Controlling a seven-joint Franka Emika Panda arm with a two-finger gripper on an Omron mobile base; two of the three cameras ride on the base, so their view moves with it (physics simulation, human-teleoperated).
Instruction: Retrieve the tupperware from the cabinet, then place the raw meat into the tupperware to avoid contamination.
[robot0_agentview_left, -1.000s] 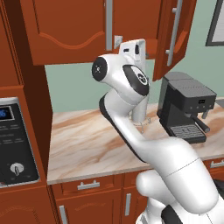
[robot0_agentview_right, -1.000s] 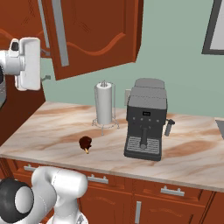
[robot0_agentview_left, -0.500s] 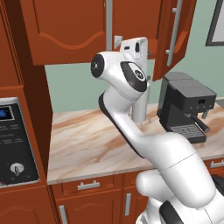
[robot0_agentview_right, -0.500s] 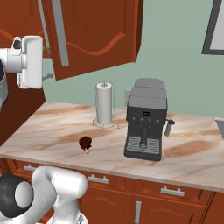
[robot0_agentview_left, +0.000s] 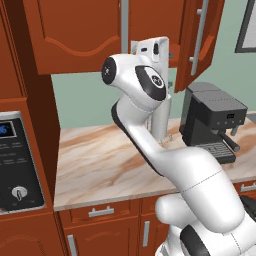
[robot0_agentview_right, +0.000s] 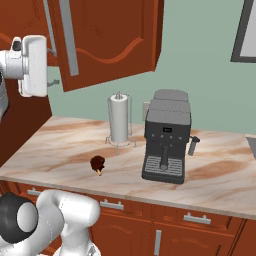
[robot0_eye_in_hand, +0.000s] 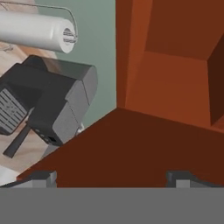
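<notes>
A: Surface and room status?

B: A marbled tan-pink counter (robot0_agentview_right: 60, 145) is seen, backed by a pale green wall (robot0_agentview_right: 200, 60). A paper-towel roll (robot0_agentview_right: 119, 119) on a wire stand is placed near the back, with a dark grey coffee machine (robot0_agentview_right: 166, 135) beside it. Low drawers with short silver handles (robot0_agentview_right: 112, 205) are seen under the counter edge. An oven control panel (robot0_agentview_left: 17, 160) is seen at far left in the left base view.

A: Task items?

B: The raw meat (robot0_agentview_right: 97, 163) is found lying on the counter, in front of the towel roll and left of the coffee machine, touching neither. The cabinet (robot0_agentview_right: 107, 37) is mounted above the counter; one door (robot0_agentview_left: 200, 42) is swung open. No tupperware can be made out.

A: Gripper?

B: The gripper (robot0_eye_in_hand: 111, 177) is raised to the cabinet's lower edge. Two fingertips (robot0_eye_in_hand: 41, 178) are seen well apart, nothing held between them.
</notes>
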